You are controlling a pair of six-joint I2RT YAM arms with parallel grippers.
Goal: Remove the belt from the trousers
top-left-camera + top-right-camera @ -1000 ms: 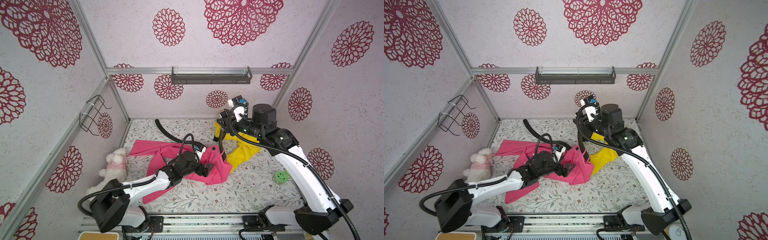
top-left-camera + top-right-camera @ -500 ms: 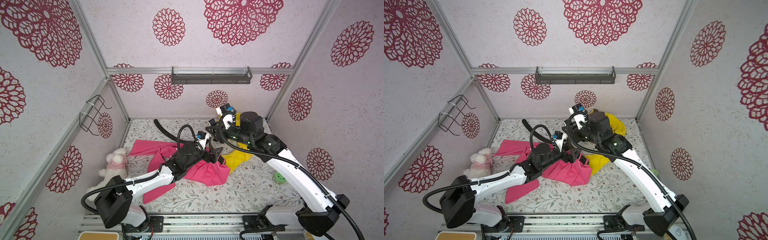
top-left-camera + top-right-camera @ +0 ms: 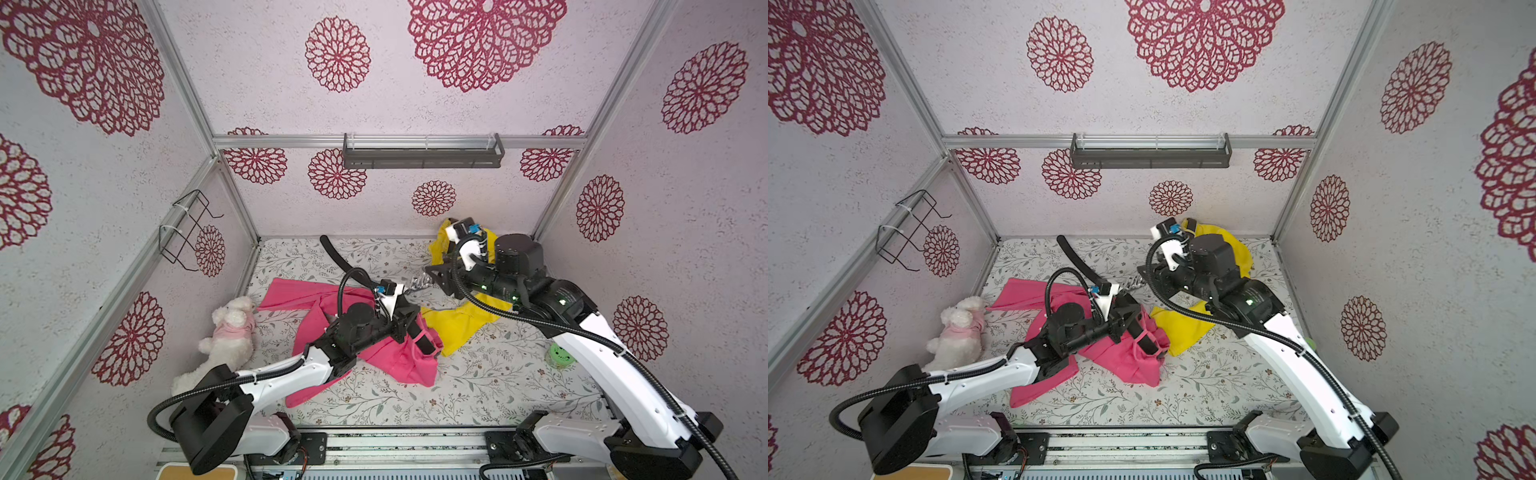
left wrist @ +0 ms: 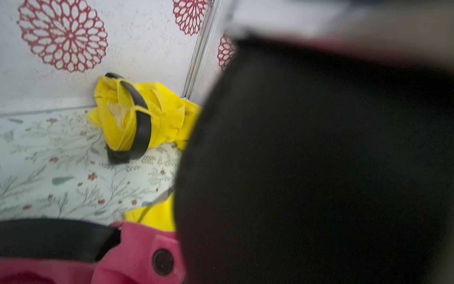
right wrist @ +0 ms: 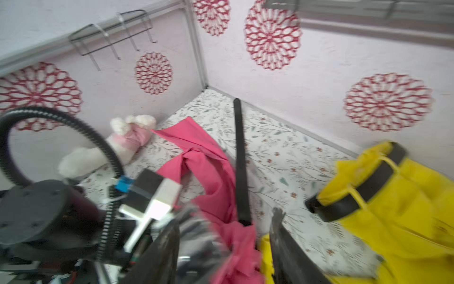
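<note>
The belt [image 3: 421, 340] (a black strap) is seen threaded at the waistband of the pink trousers [image 3: 399, 363], which are crumpled on the table [image 3: 478, 386]. Its free end is stretched out beyond the pink trousers toward the back wall. The left pincer [image 3: 409, 318] is closed at that waistband, beside the belt; what is pinched cannot be told. The right pincer [image 3: 430, 275] is held just past the waistband with jaws apart, and a blurred silvery piece [image 3: 417, 283] is seen at its tips. Yellow trousers [image 3: 457, 328], carrying a second belt [image 4: 142, 123], are heaped against the pink trousers. A plush toy [image 3: 228, 332] is set near their opposite side.
</note>
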